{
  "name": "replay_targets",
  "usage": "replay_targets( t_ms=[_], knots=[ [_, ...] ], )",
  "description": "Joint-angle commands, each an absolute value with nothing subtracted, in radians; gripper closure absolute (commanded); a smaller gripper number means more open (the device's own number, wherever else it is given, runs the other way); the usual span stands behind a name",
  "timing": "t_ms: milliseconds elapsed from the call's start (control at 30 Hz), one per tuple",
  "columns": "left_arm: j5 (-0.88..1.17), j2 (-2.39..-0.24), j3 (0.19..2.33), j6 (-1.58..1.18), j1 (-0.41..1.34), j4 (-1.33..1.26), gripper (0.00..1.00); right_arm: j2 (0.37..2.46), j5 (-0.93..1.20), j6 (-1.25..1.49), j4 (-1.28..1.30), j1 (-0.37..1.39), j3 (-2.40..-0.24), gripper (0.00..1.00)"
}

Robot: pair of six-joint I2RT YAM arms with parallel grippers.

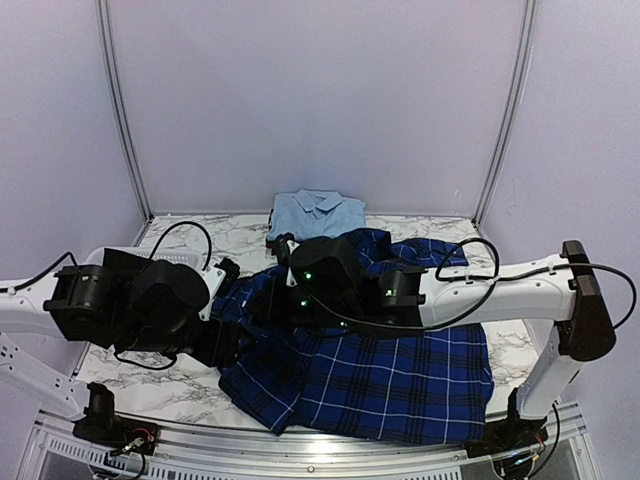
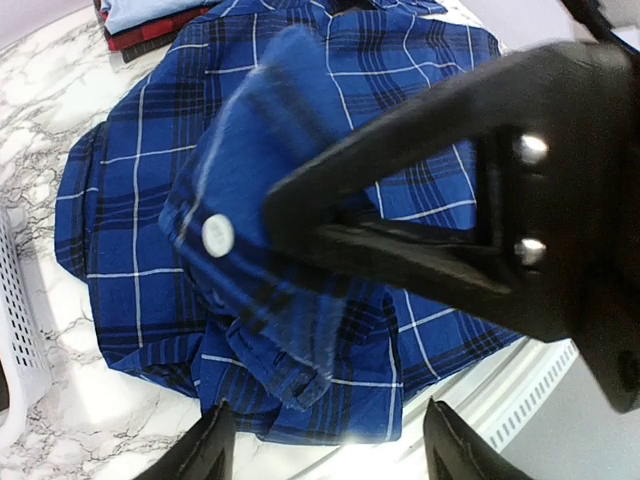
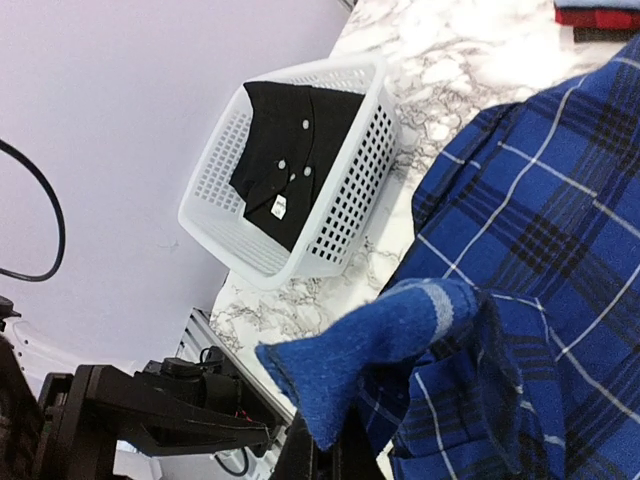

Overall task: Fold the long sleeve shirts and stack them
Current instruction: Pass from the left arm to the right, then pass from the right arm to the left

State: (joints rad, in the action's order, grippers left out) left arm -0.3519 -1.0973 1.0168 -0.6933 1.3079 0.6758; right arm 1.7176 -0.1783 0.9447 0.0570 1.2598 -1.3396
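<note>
Right wrist: navy plaid shirt [image 3: 540, 250]

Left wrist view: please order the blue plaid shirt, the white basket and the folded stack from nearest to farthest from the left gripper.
1. The plaid shirt, spread right in front of the left gripper.
2. The basket, at the left edge of the view.
3. The folded stack, far off at the top left, beyond the plaid shirt.
</note>
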Motion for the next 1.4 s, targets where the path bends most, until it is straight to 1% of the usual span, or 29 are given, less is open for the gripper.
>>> replay_targets(
  t_ms=[0, 267, 467, 800, 933, 967, 1133, 1167, 1267, 1300, 1367],
  knots=[
    [-0.464, -1.149, 1.026, -0.760, 1.357, 0.662, 0.31, 1.735, -0.104, 1.085, 0.009, 1.238, -1.362, 1.00],
    [-0.539, -1.241, 1.090, -0.733, 1.371, 0.663, 0.26, 1.715, -0.093, 1.120, -0.035, 1.233, -1.343, 1.00],
    [-0.652, -1.263, 1.120, -0.754, 1.369, 0.718, 0.27, 1.696, -0.076, 1.127, -0.052, 1.233, -1.313, 1.00],
    [-0.659, -1.332, 1.140, -0.712, 1.334, 0.726, 0.39, 1.683, -0.043, 1.138, -0.078, 1.233, -1.292, 1.00],
    [-0.668, -1.343, 1.150, -0.689, 1.319, 0.726, 0.50, 1.676, -0.038, 1.141, -0.087, 1.233, -1.277, 1.00],
    [-0.673, -1.342, 1.148, -0.688, 1.315, 0.726, 0.57, 1.674, -0.038, 1.139, -0.088, 1.233, -1.273, 1.00],
    [-0.693, -1.322, 1.132, -0.687, 1.301, 0.727, 0.99, 1.662, -0.012, 1.083, -0.110, 1.233, -1.257, 1.00],
    [-0.697, -1.318, 1.127, -0.686, 1.299, 0.726, 1.00, 1.658, -0.011, 1.058, -0.111, 1.233, -1.255, 1.00],
    [-0.717, -1.291, 1.107, -0.706, 1.283, 0.728, 1.00, 1.623, -0.011, 0.983, -0.080, 1.233, -1.234, 0.78],
    [-0.724, -1.278, 1.098, -0.716, 1.275, 0.729, 1.00, 1.604, -0.010, 0.958, -0.070, 1.233, -1.217, 0.72],
    [-0.733, -1.242, 1.084, -0.744, 1.252, 0.735, 1.00, 1.558, -0.011, 0.889, -0.045, 1.233, -1.168, 0.66]
  ],
)
